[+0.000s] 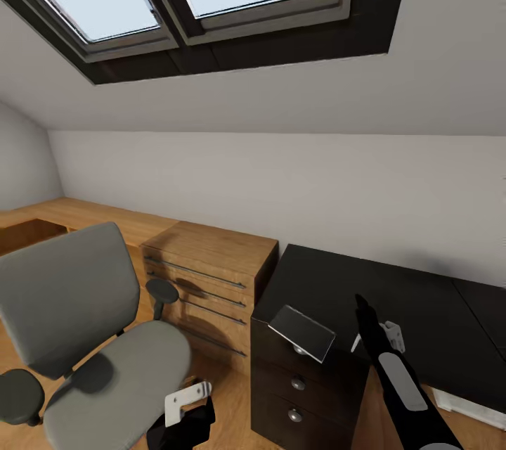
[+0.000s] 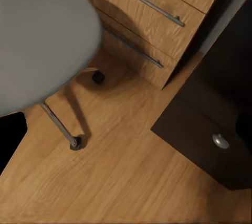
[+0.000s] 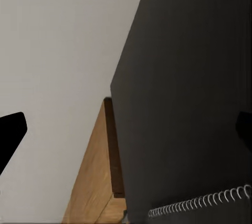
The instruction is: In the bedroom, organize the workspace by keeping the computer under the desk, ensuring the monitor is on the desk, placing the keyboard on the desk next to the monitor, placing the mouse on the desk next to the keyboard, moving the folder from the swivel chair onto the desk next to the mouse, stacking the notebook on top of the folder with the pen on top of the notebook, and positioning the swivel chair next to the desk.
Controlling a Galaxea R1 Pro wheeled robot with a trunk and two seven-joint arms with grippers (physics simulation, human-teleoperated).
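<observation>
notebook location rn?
Head view: the notebook lies on the desk, at its left front corner above the drawer unit, just left of the right tool.

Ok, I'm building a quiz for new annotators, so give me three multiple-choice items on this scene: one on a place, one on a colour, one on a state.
1. Where does the notebook lie? A on the chair seat; B on the desk corner; C on the floor.
2. What colour is the swivel chair upholstery? A blue; B grey; C red.
3. How is the right gripper? A open; B shut on the notebook; C shut on a pen.
Answers: B, it rests on the black top's corner; B, seat and back are grey; A, its fingertips stand wide apart.
</observation>
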